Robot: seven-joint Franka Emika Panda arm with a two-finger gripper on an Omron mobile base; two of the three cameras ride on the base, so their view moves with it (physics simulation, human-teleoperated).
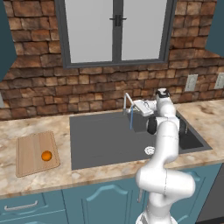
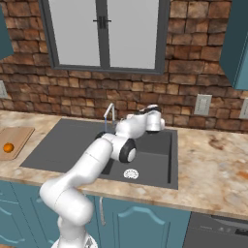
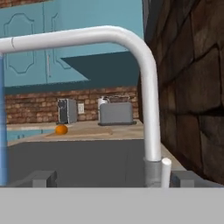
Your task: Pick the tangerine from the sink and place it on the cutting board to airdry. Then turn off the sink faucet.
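Note:
The bright-orange tangerine [image 1: 46, 155] [image 2: 8, 147] [image 3: 61, 129] rests on the wooden cutting board [image 1: 30, 151] [image 2: 14, 138] [image 3: 85, 131], left of the dark sink [image 1: 100, 140] [image 2: 63, 143]. The sink faucet [image 1: 127, 100] [image 2: 110, 112] [image 3: 146, 83] stands at the basin's back rim, and a thin blue stream [image 1: 131, 119] [image 3: 3, 131] runs from its spout. My gripper [image 1: 134, 106] [image 2: 117, 125] [image 3: 114, 179] is level with the faucet's base and open. Its fingertips [image 3: 41, 178] stand wide apart, with the faucet base and its small white lever [image 3: 166, 169] between them.
The white drain disc [image 1: 149, 150] [image 2: 131, 173] lies on the sink floor under my arm. A toaster [image 3: 116, 113] and a second small appliance [image 3: 66, 110] stand on the far counter. Brick wall and a window rise just behind the faucet.

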